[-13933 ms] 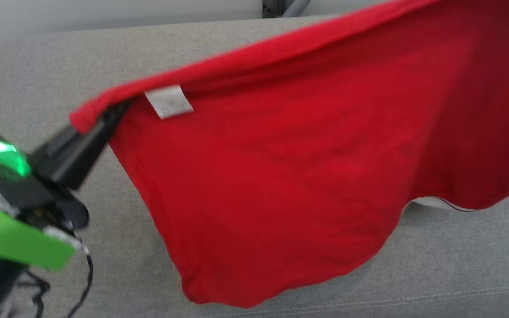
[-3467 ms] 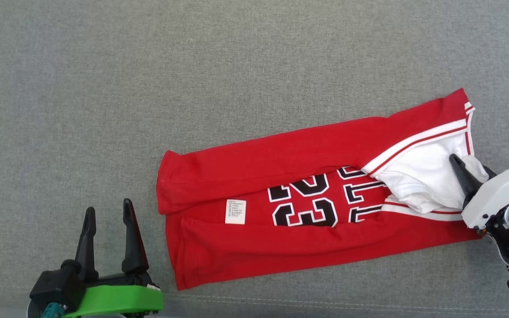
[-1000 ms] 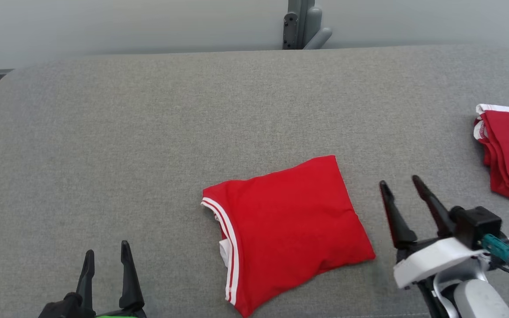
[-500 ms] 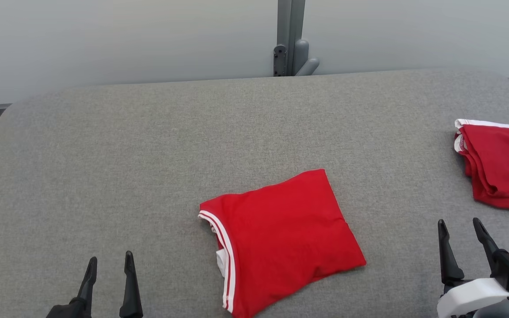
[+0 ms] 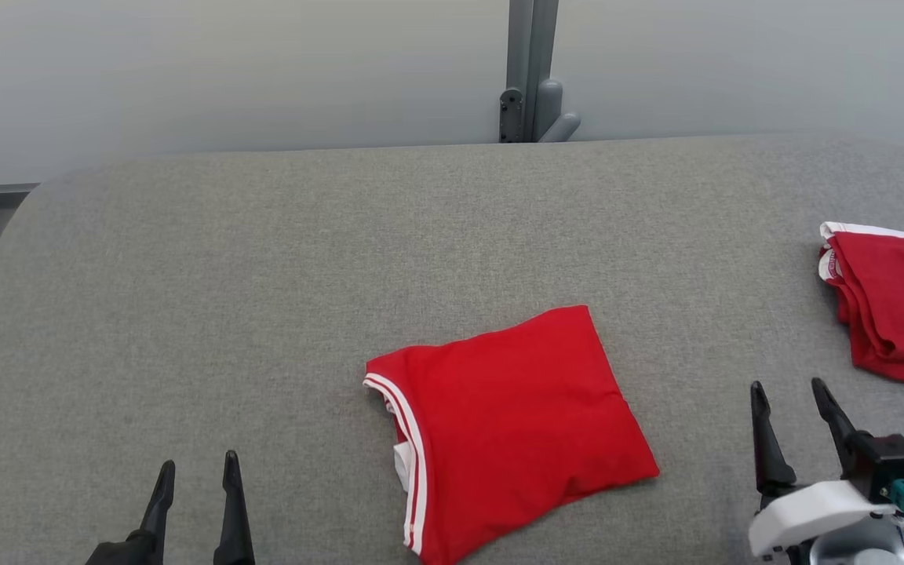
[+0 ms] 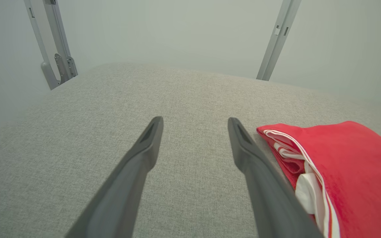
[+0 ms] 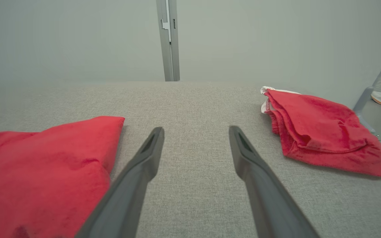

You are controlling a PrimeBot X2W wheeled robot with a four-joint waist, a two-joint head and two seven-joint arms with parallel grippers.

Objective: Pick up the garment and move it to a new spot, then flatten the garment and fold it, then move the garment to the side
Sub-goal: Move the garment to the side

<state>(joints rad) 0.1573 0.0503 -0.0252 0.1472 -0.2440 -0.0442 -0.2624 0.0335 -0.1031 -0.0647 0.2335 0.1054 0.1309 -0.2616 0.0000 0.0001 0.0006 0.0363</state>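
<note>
Folded red garment [image 5: 511, 428] is lying as a compact, roughly square packet near the front middle of the grey padded surface [image 5: 264, 275], its white-striped edge facing the robot's left, a little white lining showing at that edge. Left gripper [image 5: 198, 467] is pointing up at the lower left, apart from the garment in the head view, its fingers spread wide and gripping nothing; in the left wrist view the striped edge is showing alongside one finger. Right gripper [image 5: 788, 388] is standing to the garment's right, fingers likewise spread wide with only bare surface between them. A second red garment [image 5: 891, 306], folded in layers, is sitting at the surface's right edge. A grey metal post [image 5: 530, 78] is rising behind the far edge
</note>
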